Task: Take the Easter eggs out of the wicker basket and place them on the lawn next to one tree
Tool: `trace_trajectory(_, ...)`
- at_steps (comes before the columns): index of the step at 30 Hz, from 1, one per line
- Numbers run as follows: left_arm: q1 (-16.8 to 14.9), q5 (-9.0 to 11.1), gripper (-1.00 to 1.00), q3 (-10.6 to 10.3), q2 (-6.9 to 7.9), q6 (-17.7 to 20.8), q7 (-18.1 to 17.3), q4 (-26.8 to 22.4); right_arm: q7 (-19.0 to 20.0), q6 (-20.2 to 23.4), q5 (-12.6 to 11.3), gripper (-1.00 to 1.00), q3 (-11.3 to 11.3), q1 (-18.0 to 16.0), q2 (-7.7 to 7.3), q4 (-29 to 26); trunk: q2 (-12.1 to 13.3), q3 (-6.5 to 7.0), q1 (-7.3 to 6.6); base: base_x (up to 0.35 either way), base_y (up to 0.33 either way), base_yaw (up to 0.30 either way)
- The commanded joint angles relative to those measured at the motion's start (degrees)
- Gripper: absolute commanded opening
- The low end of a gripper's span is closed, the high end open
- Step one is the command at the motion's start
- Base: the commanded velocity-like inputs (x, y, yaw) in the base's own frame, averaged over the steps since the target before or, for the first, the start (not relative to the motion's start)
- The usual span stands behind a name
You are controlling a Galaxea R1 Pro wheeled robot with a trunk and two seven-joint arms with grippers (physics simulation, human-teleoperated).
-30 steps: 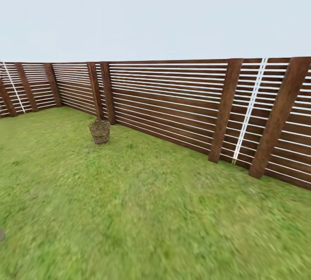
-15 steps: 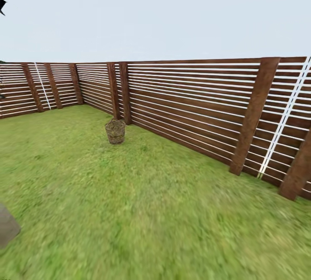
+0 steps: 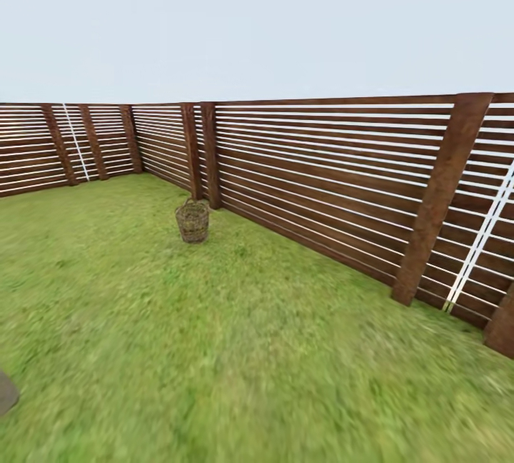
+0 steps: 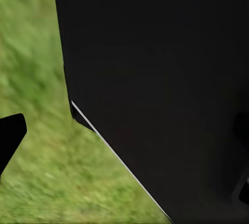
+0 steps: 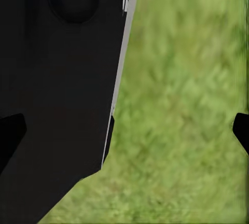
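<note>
Head view: the wicker basket (image 3: 193,221) is standing upright on the lawn (image 3: 235,349), far out ahead and left of centre, just in front of the brown slatted fence (image 3: 321,177) near the corner where two fence runs are meeting. The basket is too small here to tell whether anything is lying inside it; the weave is reading as a mottled tan with a small loop at the rim. The fence is running diagonally from that corner toward the right edge, with thick posts (image 3: 441,195) leaning slightly and a thin white strip (image 3: 480,245) crossing the slats at far right. Pale sky is filling the upper part above the fence top. A grey rounded shape (image 3: 6,391) is poking in at the lower left edge; I cannot tell what it is. Left wrist view: a large black body of the robot (image 4: 161,89) is blocking most of the frame, with blurred grass (image 4: 46,172) showing beside it and one dark fingertip (image 4: 10,138) of the left gripper entering at the edge. Right wrist view: a similar black body (image 5: 57,89) is covering one side, grass (image 5: 181,115) the other, and two dark fingertips (image 5: 9,133) of the right gripper (image 5: 124,130) are sitting at opposite edges, well apart, so those jaws are spread with nothing between them. For the left jaws I cannot tell the state.
</note>
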Motion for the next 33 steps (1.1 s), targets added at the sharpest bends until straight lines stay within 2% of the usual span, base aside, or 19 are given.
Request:
trace_trajectory(1,0.0,0.0,1.00,0.0,0.00,0.0,0.0,-0.1,-0.1,0.0,0.4,1.00,0.1,0.0,0.00,-0.1,0.0,-0.03,0.04,0.326,-0.100,0.000)
trace_trajectory(14,0.0,0.0,1.00,0.0,0.00,0.0,0.0,-0.1,-0.2,0.0,0.4,1.00,0.1,0.0,0.00,-0.1,0.0,-0.03,0.04,0.326,-0.103,0.008)
trace_trajectory(26,0.0,0.0,1.00,0.0,0.00,0.0,0.0,-0.1,-0.2,0.0,0.4,1.00,0.1,0.0,0.02,-0.1,0.0,-0.03,0.04,0.326,-0.106,0.223)
trace_trajectory(33,0.0,0.0,1.00,0.0,0.00,0.0,0.0,-0.1,-0.2,0.0,0.5,1.00,0.1,0.0,0.00,-0.1,0.0,-0.03,0.04,0.326,-0.109,0.060)
